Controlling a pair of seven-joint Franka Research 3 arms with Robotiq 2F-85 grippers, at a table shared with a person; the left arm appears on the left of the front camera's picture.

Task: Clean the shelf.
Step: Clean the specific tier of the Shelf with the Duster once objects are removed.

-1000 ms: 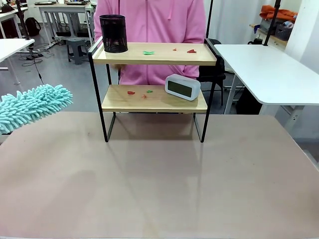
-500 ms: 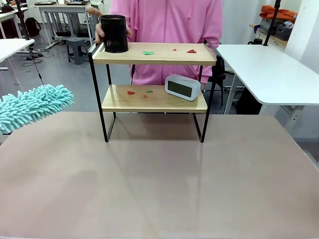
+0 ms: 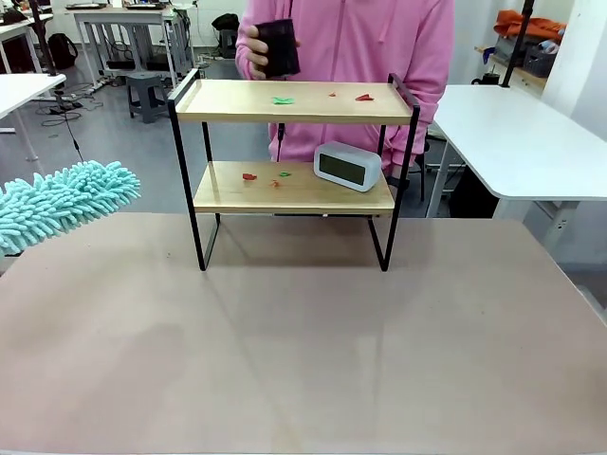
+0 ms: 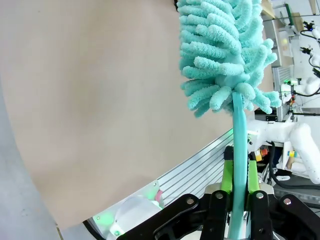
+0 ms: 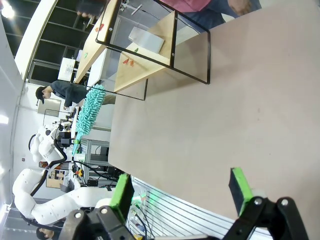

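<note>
- Front: shelf point(image 3: 228, 102) stands at the far middle of the counter point(image 3: 303, 360). Red and green scraps point(image 3: 283, 100) on both boards; grey clock point(image 3: 347, 165) on the lower board, right. Person's hand point(image 3: 252, 49) holds black cup point(image 3: 279, 47) above the top board. Teal duster point(image 3: 66, 201) at left edge.
- Left wrist: left fingers point(image 4: 228, 172) pinch the duster's handle point(image 4: 240, 150).
- Right wrist: right fingers point(image 5: 121, 192) spread wide over counter; shelf well apart.
</note>
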